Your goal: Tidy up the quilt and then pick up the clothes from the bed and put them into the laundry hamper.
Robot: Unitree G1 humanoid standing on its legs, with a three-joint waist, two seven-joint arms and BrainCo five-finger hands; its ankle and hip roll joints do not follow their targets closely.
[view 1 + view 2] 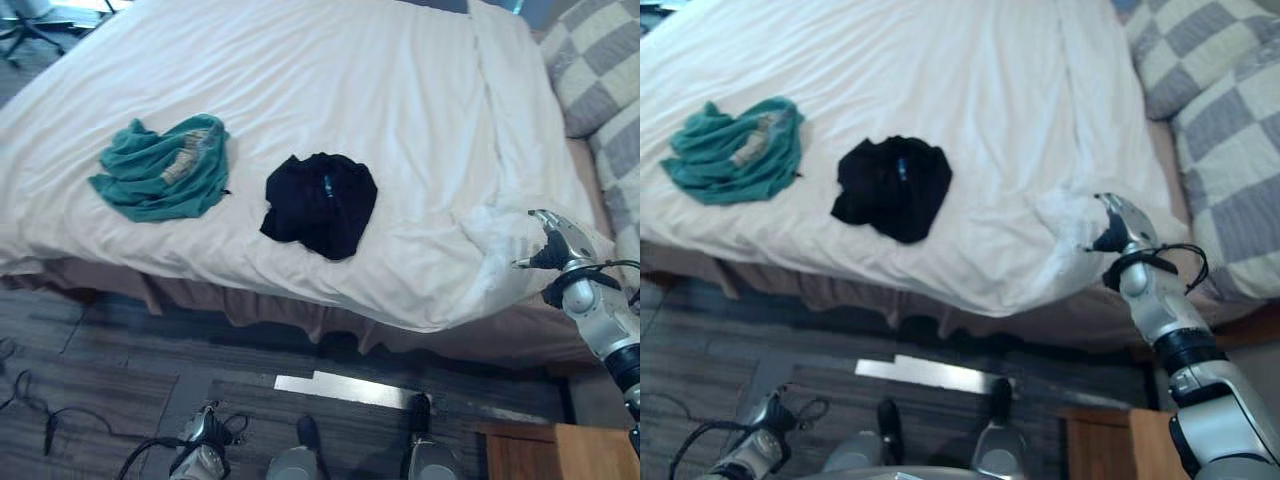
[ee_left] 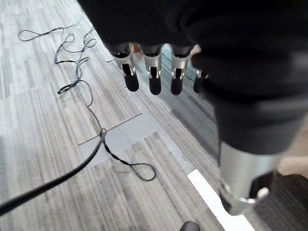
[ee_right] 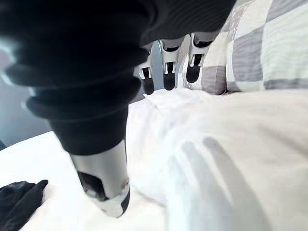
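A white quilt point(image 1: 330, 110) covers the bed, mostly smooth, with a rumpled fold at its near corner beside the checked pillows point(image 1: 1220, 120). On it lie crumpled teal clothes point(image 1: 165, 168) and, near them but apart, a black garment point(image 1: 320, 203), both near the bed's front edge. The right hand point(image 1: 1118, 232) hovers with straight, relaxed fingers over that corner. The left hand point(image 2: 154, 72) hangs relaxed over grey floor point(image 2: 43, 120).
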